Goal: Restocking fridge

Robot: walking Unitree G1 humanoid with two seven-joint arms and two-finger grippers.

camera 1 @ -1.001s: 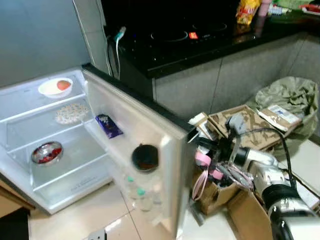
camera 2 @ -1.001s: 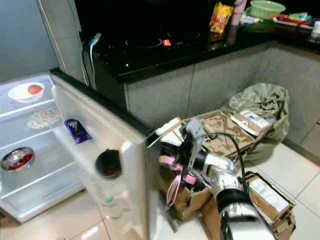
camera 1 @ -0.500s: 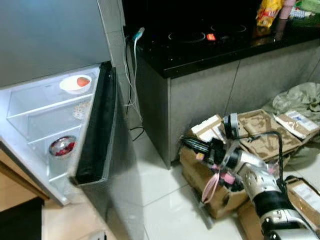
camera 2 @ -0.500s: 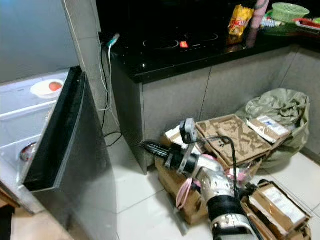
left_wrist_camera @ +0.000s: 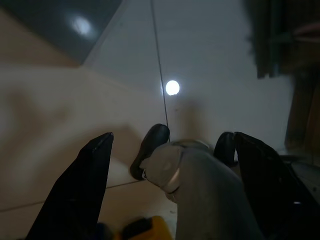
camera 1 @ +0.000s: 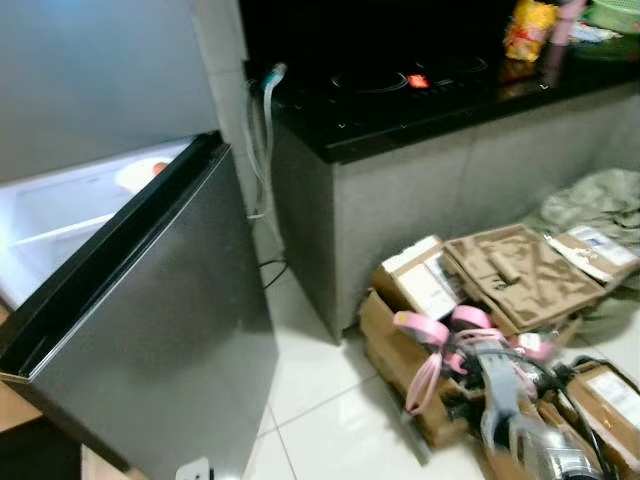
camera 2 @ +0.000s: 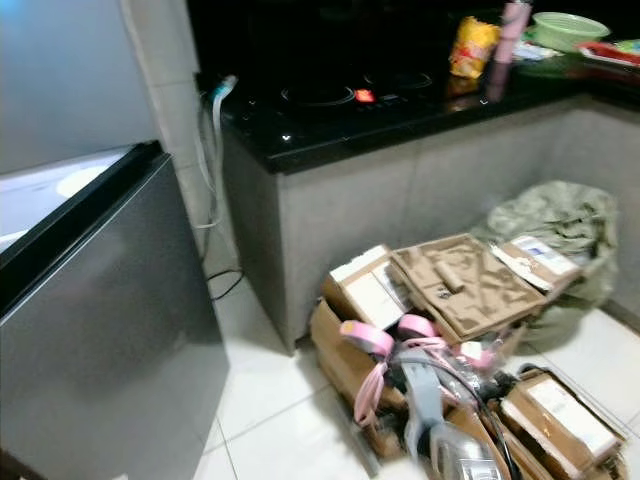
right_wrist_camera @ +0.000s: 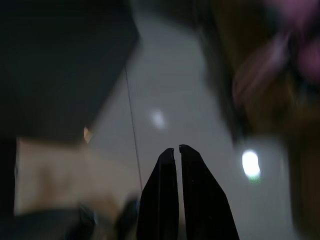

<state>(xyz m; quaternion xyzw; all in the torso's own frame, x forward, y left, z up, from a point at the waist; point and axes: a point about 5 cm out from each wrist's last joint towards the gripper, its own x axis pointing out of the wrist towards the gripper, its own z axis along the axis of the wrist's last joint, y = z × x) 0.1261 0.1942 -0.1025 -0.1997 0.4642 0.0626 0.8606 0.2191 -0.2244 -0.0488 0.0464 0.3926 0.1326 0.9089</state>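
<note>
The fridge's grey steel door (camera 1: 150, 330) stands almost closed at the left. A narrow lit strip of the inside (camera 1: 70, 205) still shows above its dark top edge, with a white bowl (camera 1: 145, 172) holding something orange. My right arm (camera 1: 505, 395) is low at the bottom right, blurred, in front of the cardboard boxes. In the right wrist view my right gripper (right_wrist_camera: 176, 148) is shut with nothing in it, pointing at the floor. My left gripper (left_wrist_camera: 172, 136) hangs open over the floor tiles, above my own leg.
A black counter (camera 1: 400, 95) with a cooktop runs behind, with a yellow snack bag (camera 1: 525, 28) on it. Open cardboard boxes (camera 1: 500, 275) and pink tape rolls (camera 1: 425, 328) crowd the floor at the right, beside a green sack (camera 2: 550, 225). White tiles (camera 1: 310, 400) lie between fridge and boxes.
The fridge door has swung from wide open to nearly closed. My right arm has dropped from the door's edge down toward the boxes. The camera has also shifted.
</note>
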